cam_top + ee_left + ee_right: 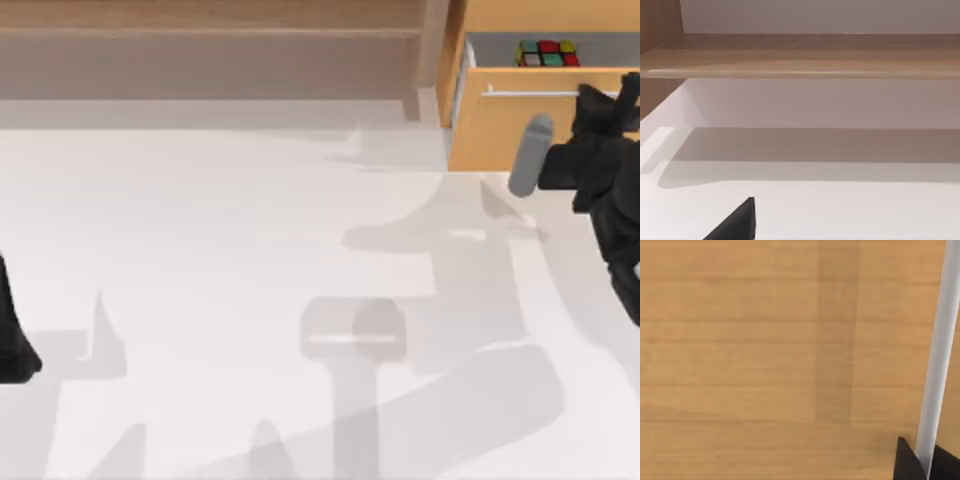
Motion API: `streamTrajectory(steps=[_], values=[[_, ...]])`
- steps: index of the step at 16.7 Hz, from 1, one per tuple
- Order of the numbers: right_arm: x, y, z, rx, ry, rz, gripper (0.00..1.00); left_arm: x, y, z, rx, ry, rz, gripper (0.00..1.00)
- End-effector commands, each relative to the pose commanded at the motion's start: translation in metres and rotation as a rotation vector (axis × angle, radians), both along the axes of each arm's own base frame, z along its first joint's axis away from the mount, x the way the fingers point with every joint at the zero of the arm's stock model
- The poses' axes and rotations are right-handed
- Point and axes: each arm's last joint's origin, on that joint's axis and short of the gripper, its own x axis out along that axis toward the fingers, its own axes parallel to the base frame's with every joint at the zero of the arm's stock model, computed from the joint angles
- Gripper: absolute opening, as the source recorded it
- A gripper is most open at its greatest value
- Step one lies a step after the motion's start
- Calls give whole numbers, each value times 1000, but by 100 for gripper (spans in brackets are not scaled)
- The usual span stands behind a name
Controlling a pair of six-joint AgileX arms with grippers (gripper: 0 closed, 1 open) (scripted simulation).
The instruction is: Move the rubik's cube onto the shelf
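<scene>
The rubik's cube [547, 53] lies inside the pulled-out orange-wood drawer [520, 135] at the table's back right. The shelf [200, 30] runs along the back left, a long light-brown board [800, 60] over a grey-brown recess. My right gripper [612, 97] is at the right end of the drawer's thin metal handle [530, 92]. In the right wrist view its dark fingertips [905, 462] sit on either side of the handle [940, 340], shut on it. My left gripper [12, 345] is parked at the table's left edge.
An upright wooden side panel [435, 45] separates the shelf from the drawer. The white tabletop [250, 280] spreads out in front of both. My right arm's grey link [530, 155] hangs over the drawer front.
</scene>
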Motion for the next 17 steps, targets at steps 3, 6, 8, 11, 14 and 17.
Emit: streamTrajectory(steps=[3, 6, 8, 11, 14, 17], values=[[-9, 1, 4, 4, -19, -5, 0, 0, 0, 0, 0, 0, 0, 100], [-37, 1, -2, -2, 9, 0, 0, 0, 0, 0, 0, 0, 0, 100], [-55, -2, -5, -4, 22, -6, 0, 0, 0, 0, 0, 0, 0, 100], [-63, 1, 0, 0, 0, 0, 0, 0, 0, 0, 0, 0, 0, 100], [-62, -1, 0, -1, 0, -4, 0, 0, 0, 0, 0, 0, 0, 100], [-71, 1, 1, 1, -11, -3, 0, 0, 0, 0, 0, 0, 0, 100]])
